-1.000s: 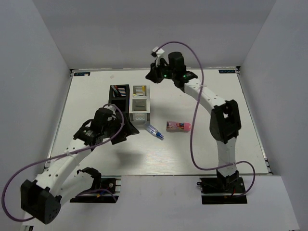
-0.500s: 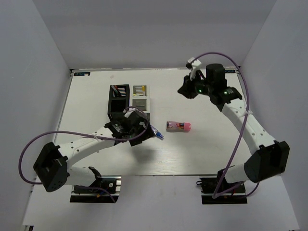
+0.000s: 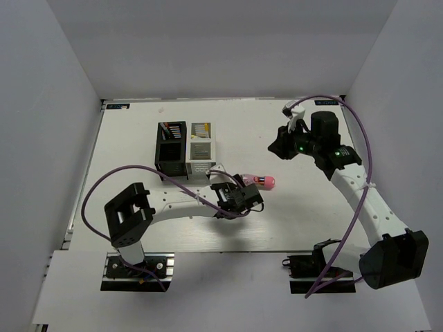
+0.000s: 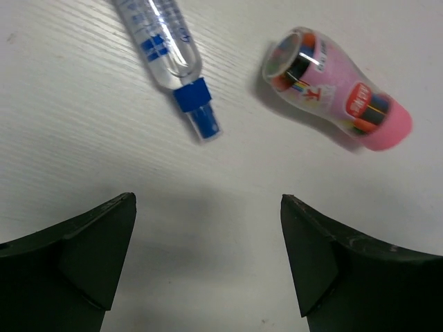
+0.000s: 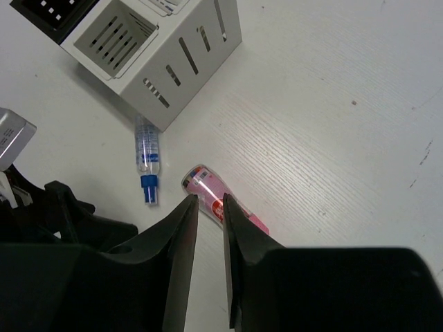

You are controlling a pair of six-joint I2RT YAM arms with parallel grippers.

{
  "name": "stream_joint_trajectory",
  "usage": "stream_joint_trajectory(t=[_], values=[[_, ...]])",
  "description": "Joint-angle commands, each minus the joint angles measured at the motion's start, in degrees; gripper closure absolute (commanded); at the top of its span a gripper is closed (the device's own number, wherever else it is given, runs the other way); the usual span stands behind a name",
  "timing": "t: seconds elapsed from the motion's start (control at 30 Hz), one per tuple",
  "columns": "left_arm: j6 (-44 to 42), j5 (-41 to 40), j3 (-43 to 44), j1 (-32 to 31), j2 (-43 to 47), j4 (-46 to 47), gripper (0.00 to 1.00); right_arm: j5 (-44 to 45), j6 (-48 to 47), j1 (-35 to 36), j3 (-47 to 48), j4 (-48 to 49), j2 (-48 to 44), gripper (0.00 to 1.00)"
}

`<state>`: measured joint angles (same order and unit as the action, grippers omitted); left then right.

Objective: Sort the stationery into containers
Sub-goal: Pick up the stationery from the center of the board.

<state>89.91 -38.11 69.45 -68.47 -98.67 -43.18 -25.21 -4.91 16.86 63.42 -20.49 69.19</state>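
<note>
the left gripper (image 4: pixel 208 202), wide and empty, should centre across the blue-capped clear pen, avoiding the stubby pink plastic cylinder (image 4: pixel 336 90).

My robotics lab test cell: plain white walls (image 3: pixel 55 83) box a white table (image 3: pixel 131 138), my cabled arms (image 3: pixel 176 204) bolted at its edge.

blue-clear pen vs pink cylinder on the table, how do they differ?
The blue-clear pen is slim and see-through with a blue tip; the pink cylinder is stubby, pink, with a printed label. The pen lies nearer the white box; the cylinder farther out. Both lie flat on the table.
</note>
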Motion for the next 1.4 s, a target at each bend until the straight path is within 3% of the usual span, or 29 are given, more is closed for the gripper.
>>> stream_joint_trajectory(t=[0.0,0.33,0.57,1.03,1.37], values=[[8.35,-7.68,1.21,-0.52,0.59,-4.80,0.05,-1.42,0.16,-0.95,-1.80,1.24,-2.39,0.72],[8.88,-12.24,1.74,0.88,-0.99,-8.59,0.01,-4.05,2.00,-3.32,-4.62,2.47,-3.18,0.72],[8.88,-13.83,6.22,1.41,-8.28,-11.23,0.01,-4.67,1.57,-4.12,-5.67,2.12,-4.85,0.72],[5.55,-12.78,6.75,5.54,-11.27,-8.07,0.01,-6.78,2.18,-6.58,-7.52,2.47,-6.00,0.71],[1.85,-10.67,11.67,7.29,-16.19,-7.01,0.01,-8.01,2.89,-7.46,-8.40,2.47,-6.61,0.71]])
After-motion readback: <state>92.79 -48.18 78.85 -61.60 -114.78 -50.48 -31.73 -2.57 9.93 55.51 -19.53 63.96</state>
